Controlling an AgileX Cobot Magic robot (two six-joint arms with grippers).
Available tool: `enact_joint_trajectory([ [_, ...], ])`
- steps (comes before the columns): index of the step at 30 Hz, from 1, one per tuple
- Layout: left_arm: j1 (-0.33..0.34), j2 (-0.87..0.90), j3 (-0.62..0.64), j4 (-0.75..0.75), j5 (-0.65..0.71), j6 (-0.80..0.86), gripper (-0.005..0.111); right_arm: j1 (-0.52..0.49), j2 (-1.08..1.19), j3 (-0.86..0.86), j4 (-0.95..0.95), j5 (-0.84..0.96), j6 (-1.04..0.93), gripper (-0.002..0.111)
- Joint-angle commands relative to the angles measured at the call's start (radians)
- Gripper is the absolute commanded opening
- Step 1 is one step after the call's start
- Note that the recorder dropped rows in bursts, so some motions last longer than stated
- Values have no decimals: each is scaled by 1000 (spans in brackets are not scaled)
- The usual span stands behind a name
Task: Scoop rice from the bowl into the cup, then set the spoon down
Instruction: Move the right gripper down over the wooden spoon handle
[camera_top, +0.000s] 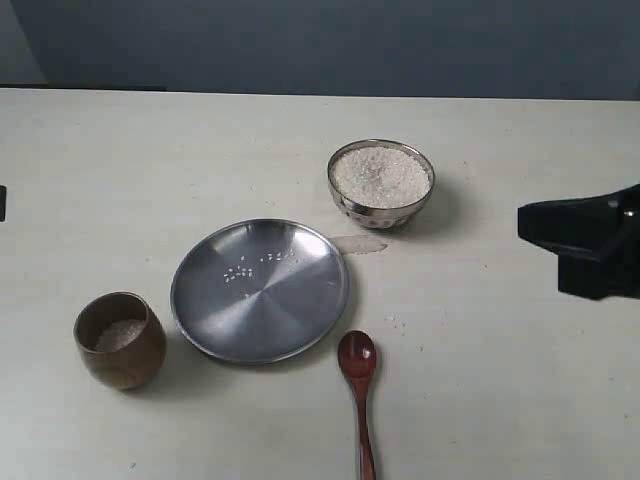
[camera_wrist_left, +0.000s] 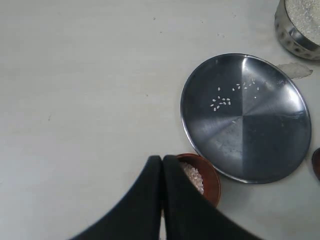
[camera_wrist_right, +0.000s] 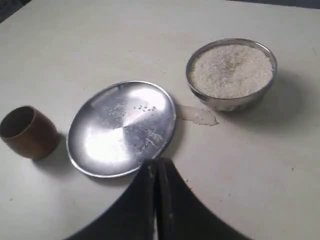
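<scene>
The steel bowl stands right of the table's middle, heaped with white rice. At the front left is the brown wooden cup, with a little rice at its bottom. On the table in front of the plate the dark wooden spoon lies loose, its handle running off the near edge. My right gripper hangs shut and empty at the right edge, away from the bowl. My left gripper is shut with nothing in it, above the cup, which its fingers partly hide. The right gripper hides the spoon in its wrist view.
A wide flat steel plate lies between cup and bowl, with several stray grains on it. A pale smear marks the table between plate and bowl. A dark wall runs behind the table's far edge.
</scene>
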Motion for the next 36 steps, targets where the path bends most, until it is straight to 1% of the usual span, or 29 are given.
enact_joint_trajectory([
  [1,0,0,-4,7,-11,0,0,0,93,-7,-30,-70,48,-1],
  [5,0,0,-4,7,-11,0,0,2,149,-7,-28,-22,-27,-1],
  [7,0,0,-4,7,-11,0,0,20,152,-7,-28,-9,-63,-1],
  [10,0,0,-4,11,-11,0,0,83,152,-7,-14,-51,-65,-1],
  [11,0,0,-4,13,-11,0,0,113,152,-7,20,-74,-65,-1],
  [15,0,0,-4,13,-11,0,0,209,152,-7,43,-76,-65,-1],
  [17,0,0,-4,13,-11,0,0,233,152,-6,37,-88,-52,-1],
  [18,0,0,-4,17,-11,0,0,239,152,-5,15,-101,-18,-1],
  [21,0,0,-4,25,-11,0,0,271,157,-5,-155,-153,178,-1],
  [25,0,0,-4,46,-11,0,0,345,192,-5,-328,-161,385,-1],
  [27,0,0,-4,52,-11,0,0,395,227,-5,-357,-172,441,-1],
  [28,0,0,-4,54,-11,0,0,446,270,-5,-376,-198,490,-1],
  [31,0,0,-4,54,-11,0,0,518,356,-5,-370,-243,522,-1],
  [36,0,0,-4,54,-11,0,0,568,531,-1,-365,-288,592,-1],
])
